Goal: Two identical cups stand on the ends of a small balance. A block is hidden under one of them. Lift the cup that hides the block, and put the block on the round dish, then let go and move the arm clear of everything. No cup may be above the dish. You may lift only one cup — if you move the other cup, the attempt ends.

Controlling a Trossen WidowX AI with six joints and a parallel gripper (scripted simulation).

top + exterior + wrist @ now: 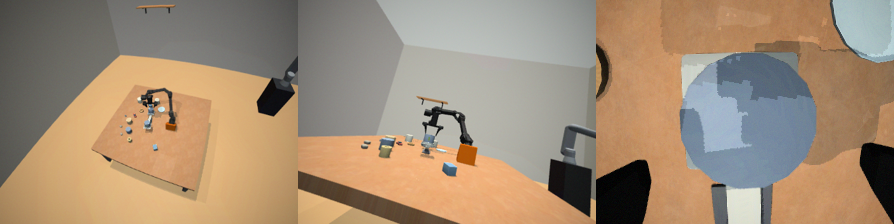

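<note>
Wrist view, left to right: what is there?

"A curved edge of a dark-rimmed tan ring (141, 111) (602, 55), then one black finger (623, 192). Central is the round top of a smooth blue cup (151, 110) (748, 120), on a pale square end of the small balance (149, 119) (426, 151) (743, 205). A pale blue round dish (161, 109) (441, 150) (868, 27) fills the upper right corner; the other finger is lower right."

"And the gripper (150, 105) (431, 135) (760, 165)?"

"Spread wide, holding nothing, pointing down over the far cup."

"The top view?"

"From left: the matching blue near cup (147, 124) (428, 140) on the balance's other end, the far cup, the dish, then the black jointed arm (170, 103) (462, 125) behind an orange box (170, 126) (467, 154)."

"Where is the block?"

"Out of sight; I can't tell which cup covers it. In the exterior view the cups seem to overlap, so their outlines are uncertain."
</note>
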